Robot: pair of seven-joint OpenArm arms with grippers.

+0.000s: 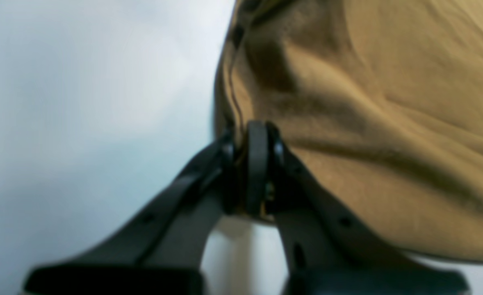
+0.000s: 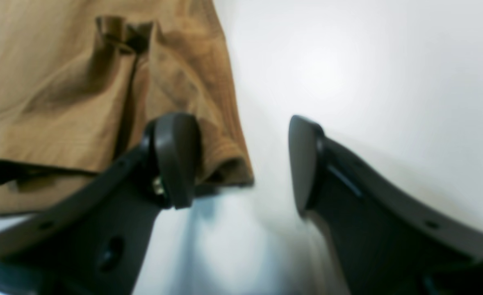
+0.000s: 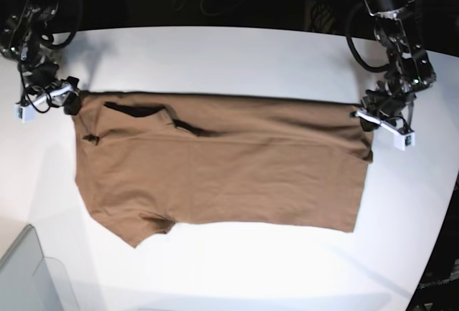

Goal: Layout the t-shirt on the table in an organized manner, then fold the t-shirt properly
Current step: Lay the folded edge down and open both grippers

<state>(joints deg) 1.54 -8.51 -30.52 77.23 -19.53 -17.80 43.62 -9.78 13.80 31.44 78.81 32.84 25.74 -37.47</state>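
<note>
The tan-brown t-shirt lies spread flat across the white table, with some folds near its upper left part. My left gripper is at the shirt's upper right corner in the base view. In the left wrist view that gripper is shut, pinching the edge of the t-shirt. My right gripper is at the shirt's upper left corner. In the right wrist view it stands open, one finger over the hem of the t-shirt, the other over bare table.
A clear plastic bin sits at the front left corner. The table's curved edge runs down the right side. Dark space with cables lies behind the far edge.
</note>
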